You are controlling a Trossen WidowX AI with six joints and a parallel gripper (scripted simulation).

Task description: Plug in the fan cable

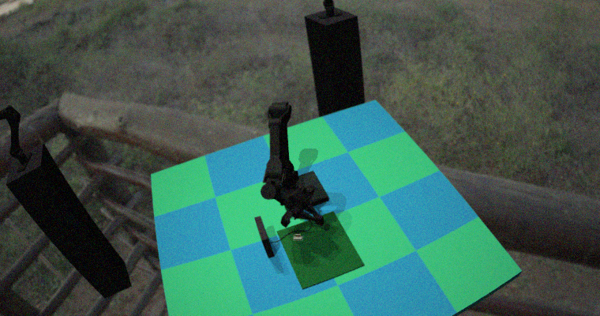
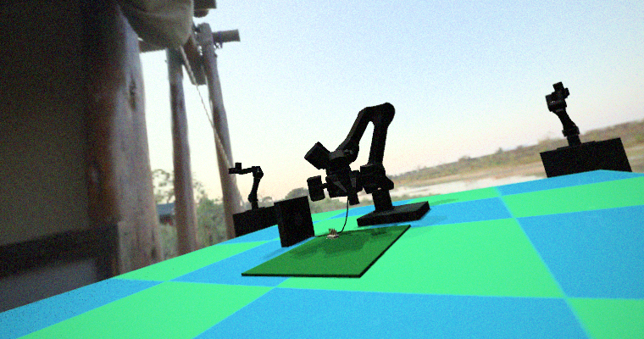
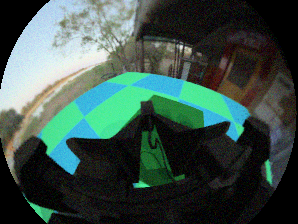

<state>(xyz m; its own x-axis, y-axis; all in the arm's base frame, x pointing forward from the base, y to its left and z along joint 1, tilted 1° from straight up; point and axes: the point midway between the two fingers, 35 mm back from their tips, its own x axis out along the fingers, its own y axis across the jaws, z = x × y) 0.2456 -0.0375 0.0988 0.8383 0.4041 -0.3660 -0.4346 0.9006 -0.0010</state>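
Dim scrubland and timber rails surround the chequered worktop (image 1: 394, 230) (image 2: 428, 264) (image 3: 110, 112). The board (image 1: 335, 267) (image 2: 306, 264) (image 3: 185, 112) lies flat beneath the header (image 1: 297, 237) (image 2: 332, 236); the fan (image 1: 264, 237) (image 2: 295, 221) stands upright beside it, roughly in line with the pin row. The claw (image 1: 318, 220) (image 2: 353, 199) (image 3: 148, 116), nearly closed, grips the plug (image 3: 146, 106) above the header, off towards the arm's base (image 1: 320, 197) (image 2: 421, 207). Judged next: carry across, align, lower.

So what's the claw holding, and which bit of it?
The claw has the fan's cable, gripped by the plug at its end.
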